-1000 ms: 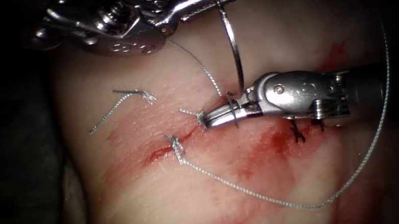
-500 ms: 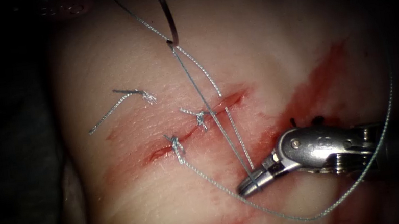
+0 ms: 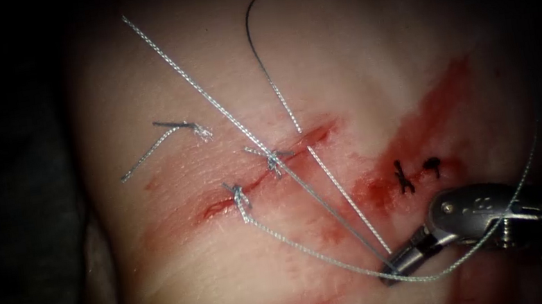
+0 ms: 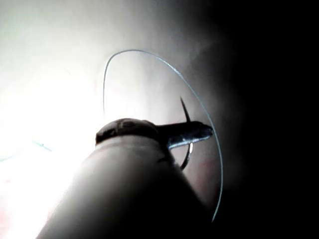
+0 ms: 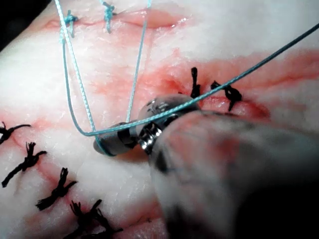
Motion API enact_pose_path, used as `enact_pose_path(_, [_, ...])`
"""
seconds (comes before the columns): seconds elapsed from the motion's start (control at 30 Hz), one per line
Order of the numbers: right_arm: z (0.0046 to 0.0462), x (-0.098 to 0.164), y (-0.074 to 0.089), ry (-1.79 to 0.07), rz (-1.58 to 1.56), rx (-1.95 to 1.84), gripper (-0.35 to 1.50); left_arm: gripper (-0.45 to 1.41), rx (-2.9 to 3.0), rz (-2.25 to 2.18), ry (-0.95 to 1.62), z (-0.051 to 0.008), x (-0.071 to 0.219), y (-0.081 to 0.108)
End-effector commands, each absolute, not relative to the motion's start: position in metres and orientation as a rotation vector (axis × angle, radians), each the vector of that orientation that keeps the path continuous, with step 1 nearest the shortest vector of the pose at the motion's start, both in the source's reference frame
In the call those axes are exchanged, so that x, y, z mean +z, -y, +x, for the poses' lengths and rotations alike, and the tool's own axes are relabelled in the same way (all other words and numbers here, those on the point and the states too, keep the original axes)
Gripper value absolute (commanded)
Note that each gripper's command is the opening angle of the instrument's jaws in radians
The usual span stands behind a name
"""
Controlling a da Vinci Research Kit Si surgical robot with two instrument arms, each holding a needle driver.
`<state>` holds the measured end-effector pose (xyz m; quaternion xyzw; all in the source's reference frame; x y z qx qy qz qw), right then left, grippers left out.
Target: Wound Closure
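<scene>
**Thread held taut off the cut**

The needle (image 4: 186, 130) is sitting clear of the tissue (image 3: 183, 282), gripped mid-curve by my left tool (image 4: 202, 132). My right tool (image 3: 401, 266), at the lower right of the endoscope frame, is clamping the thread (image 3: 334, 210) running up to the cut (image 3: 267, 173). Red fluid (image 3: 434, 116) is streaking the pale tissue; dark surroundings are framing it.

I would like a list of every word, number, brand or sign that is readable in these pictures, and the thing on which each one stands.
No text can be read anywhere.
Right tool: small marks on its metal body, too blurred to read; its claw is shut on the thread.
Left tool: no marks visible; its claw holds the needle near mid-curve, clear of the tissue.
The black marks beside the cut are stitches, not writing.
</scene>
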<state>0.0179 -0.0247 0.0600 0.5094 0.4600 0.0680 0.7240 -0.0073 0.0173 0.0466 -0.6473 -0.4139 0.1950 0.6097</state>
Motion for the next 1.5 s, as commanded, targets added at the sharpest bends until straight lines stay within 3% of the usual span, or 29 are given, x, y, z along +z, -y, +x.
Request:
enact_pose_path(0.03, [0.018,0.06,0.025,-0.997,1.123,0.148,-0.35,-0.45,0.45,-1.5,0.945,-0.0073,0.047,-0.018])
enact_pose_path(0.33, [0.014,0.058,0.027,-0.833,1.173,0.222,-0.35,-0.45,0.436,-1.539,0.844,0.0004,0.045,-0.019])
enact_pose_path(0.57, [0.0136,0.056,0.024,-0.89,1.127,0.34,-0.35,-0.45,0.46,-1.558,0.829,0.0003,0.044,-0.019])
enact_pose_path(0.73, [0.0099,0.048,0.022,-0.901,1.053,0.547,-0.35,-0.45,0.485,-1.577,0.883,-0.0025,0.044,-0.018])
enact_pose_path(0.83, [0.01,0.045,0.022,-0.953,0.988,0.542,-0.35,-0.45,0.493,-1.584,0.894,-0.0035,0.043,-0.018])
enact_pose_path(0.87, [0.012,0.042,0.02,-1.091,0.884,0.529,-0.35,-0.45,0.503,-1.591,0.925,-0.005,0.043,-0.018])
enact_pose_path(1.03, [0.0165,0.04,0.018,-1.256,0.646,0.406,-0.35,-0.45,0.502,-1.591,0.98,-0.0068,0.043,-0.017])
enact_pose_path(1.1, [0.0191,0.041,0.016,-1.288,0.505,0.324,0.0,-0.45,0.502,-1.589,1.019,-0.0075,0.043,-0.017])
enact_pose_path(1.13, [0.0209,0.042,0.016,-1.315,0.345,0.201,0.73,-0.45,0.503,-1.588,1.056,-0.0082,0.042,-0.016])
enact_pose_path(1.17, [0.0215,0.043,0.015,-1.321,0.281,0.15,0.93,-0.45,0.504,-1.588,1.074,-0.0086,0.042,-0.016])
enact_pose_path(1.33, [0.022,0.046,0.014,-1.315,0.075,0.002,0.91,-0.45,0.497,-1.577,1.152,-0.0091,0.041,-0.016])
enact_pose_path(1.5, [0.023,0.05,0.013,-1.193,-0.142,-0.255,0.91,-0.45,0.479,-1.559,1.195,-0.0093,0.04,-0.016])
